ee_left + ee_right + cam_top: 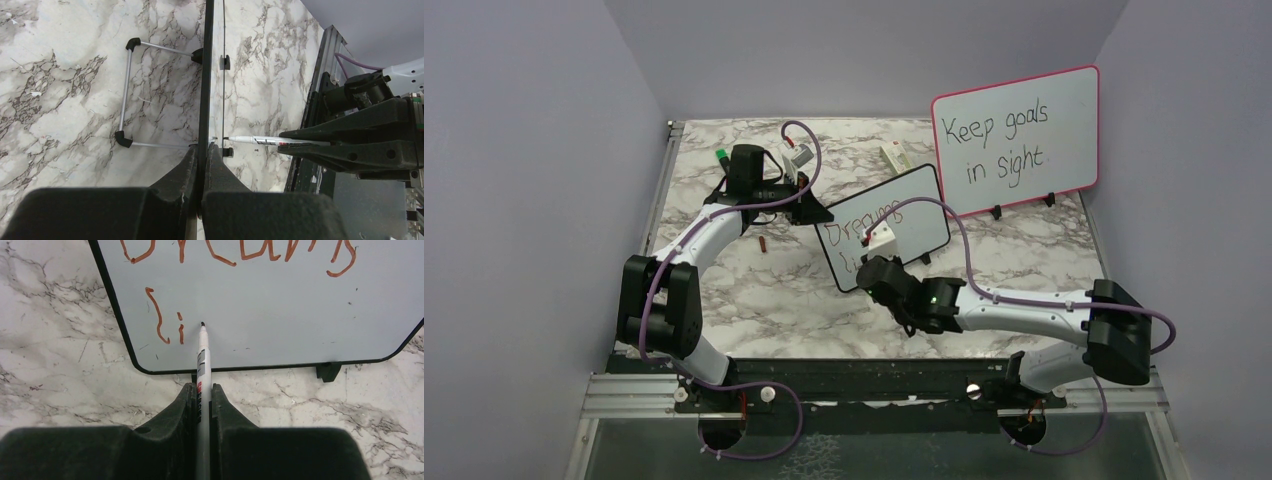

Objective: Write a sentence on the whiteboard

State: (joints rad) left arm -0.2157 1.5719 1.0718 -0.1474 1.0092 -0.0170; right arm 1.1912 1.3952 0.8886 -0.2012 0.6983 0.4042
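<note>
The small black-framed whiteboard (916,203) stands tilted at mid-table. Red writing (240,251) reads "Dreams" on its top line, with "li" (167,322) below. My left gripper (821,212) is shut on the board's left edge; in the left wrist view the board (205,75) runs edge-on between the pads of that gripper (204,147). My right gripper (201,387) is shut on a white marker (202,357). The marker's tip rests at the board face just right of the "i". That marker (265,141) also shows in the left wrist view, meeting the board.
A larger pink-framed board (1016,135) with black writing stands at the back right. A wire stand (126,90) props the small board from behind. A small red-brown cap (763,243) lies left of the board, and small items (896,155) sit at the back.
</note>
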